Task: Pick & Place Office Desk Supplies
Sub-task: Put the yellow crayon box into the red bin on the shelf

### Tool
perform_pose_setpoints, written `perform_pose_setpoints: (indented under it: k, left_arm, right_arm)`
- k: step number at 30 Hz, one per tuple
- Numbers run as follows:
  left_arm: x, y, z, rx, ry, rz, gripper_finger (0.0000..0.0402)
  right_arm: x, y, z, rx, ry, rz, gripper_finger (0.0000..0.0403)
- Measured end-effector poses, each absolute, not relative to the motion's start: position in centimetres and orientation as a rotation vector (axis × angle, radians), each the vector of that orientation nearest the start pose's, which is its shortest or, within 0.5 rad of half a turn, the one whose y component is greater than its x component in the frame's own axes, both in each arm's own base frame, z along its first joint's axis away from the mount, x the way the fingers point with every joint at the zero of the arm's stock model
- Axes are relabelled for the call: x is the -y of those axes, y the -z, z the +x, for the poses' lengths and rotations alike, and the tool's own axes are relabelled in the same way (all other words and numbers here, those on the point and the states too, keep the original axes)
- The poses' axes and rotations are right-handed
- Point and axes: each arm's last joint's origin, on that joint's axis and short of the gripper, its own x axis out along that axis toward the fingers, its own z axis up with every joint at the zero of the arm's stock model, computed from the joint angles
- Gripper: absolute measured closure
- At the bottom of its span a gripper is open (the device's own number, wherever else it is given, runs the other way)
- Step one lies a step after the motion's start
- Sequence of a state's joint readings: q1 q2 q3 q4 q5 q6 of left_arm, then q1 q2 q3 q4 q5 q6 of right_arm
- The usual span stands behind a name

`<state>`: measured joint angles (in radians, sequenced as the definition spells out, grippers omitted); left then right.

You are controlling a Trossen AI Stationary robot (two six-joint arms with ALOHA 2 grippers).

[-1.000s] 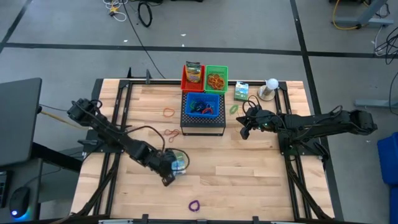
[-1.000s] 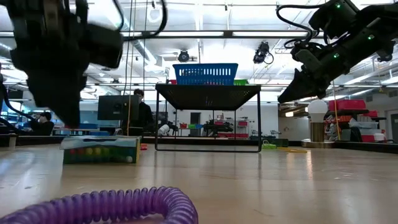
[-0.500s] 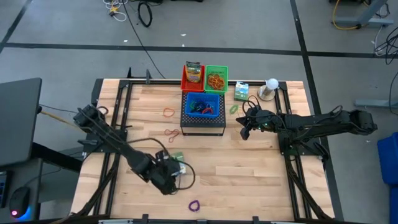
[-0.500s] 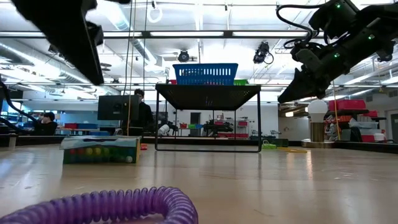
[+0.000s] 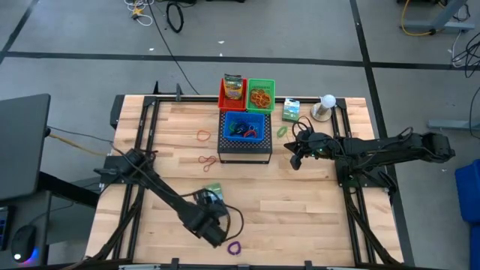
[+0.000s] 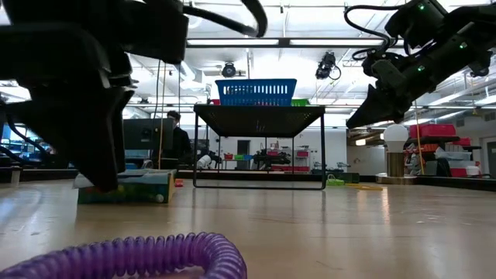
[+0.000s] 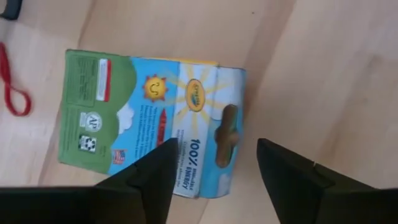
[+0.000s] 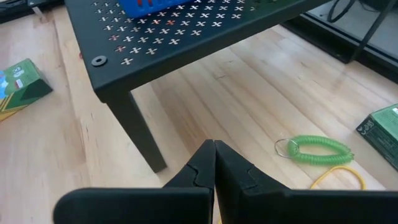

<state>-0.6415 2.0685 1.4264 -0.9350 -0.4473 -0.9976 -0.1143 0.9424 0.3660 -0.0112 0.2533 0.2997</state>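
A green-white box (image 5: pixel 212 193) lies flat on the table near the front, also seen in the left wrist view (image 7: pixel 149 118) and the low view (image 6: pixel 128 186). My left gripper (image 5: pixel 211 223) hovers open just on the box's near side, its fingers (image 7: pixel 161 168) apart and empty. A purple coil loop (image 5: pixel 235 247) lies near the front edge. A red rubber band (image 5: pixel 206 160) and an orange one (image 5: pixel 202 136) lie mid-table. My right gripper (image 5: pixel 295 160) hangs shut above the table, right of the black stand, near a green coil loop (image 8: pixel 314 149).
A black perforated stand (image 5: pixel 245 150) holds a blue basket (image 5: pixel 245 127). Behind it are a red bin (image 5: pixel 232 90) and a green bin (image 5: pixel 261 94). A second green-white box (image 5: pixel 291 109) and a white ball on a stand (image 5: pixel 327 105) sit far right.
My left gripper has opened and come down slightly at the green-white box's edge, tipping further downward. The box stays flat on the table where it was.
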Motion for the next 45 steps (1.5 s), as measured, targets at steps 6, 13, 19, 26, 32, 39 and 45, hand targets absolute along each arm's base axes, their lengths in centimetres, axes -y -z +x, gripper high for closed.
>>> perform_pose_setpoints:
  k: [6, 13, 19, 26, 32, 39, 45]
  left_arm:
    - [21.4, -14.7, 30.9, -1.253, -0.564, -0.011, 0.0268]
    - [20.5, -17.3, 30.5, -1.269, -0.587, 0.042, 0.0393]
    - [19.9, -21.3, 30.0, -1.2, -0.529, -0.029, 0.0397]
    - [20.5, -21.7, 30.3, -1.245, -0.336, -0.068, 0.0341]
    - [20.6, -18.4, 30.2, -1.29, -0.465, 0.065, 0.0229]
    - [21.1, -15.1, 31.1, -1.282, -0.541, 0.078, 0.0136]
    - [20.9, -12.8, 31.3, -1.291, -0.618, 0.136, 0.0152]
  right_arm:
    - [2.8, -18.1, 18.1, -0.533, 0.439, 0.237, 0.0398]
    - [2.8, -18.1, 18.1, -0.539, 0.43, 0.206, 0.0398]
    - [2.7, -18.1, 18.1, -0.555, 0.366, 0.177, 0.0398]
    - [2.5, -18.0, 18.1, -0.565, 0.315, 0.149, 0.0398]
    - [2.5, -18.0, 18.1, -0.566, 0.315, 0.148, 0.0398]
    - [2.5, -18.0, 18.1, -0.567, 0.311, 0.148, 0.0398]
    - [2.5, -18.0, 18.1, -0.57, 0.306, 0.131, 0.0398]
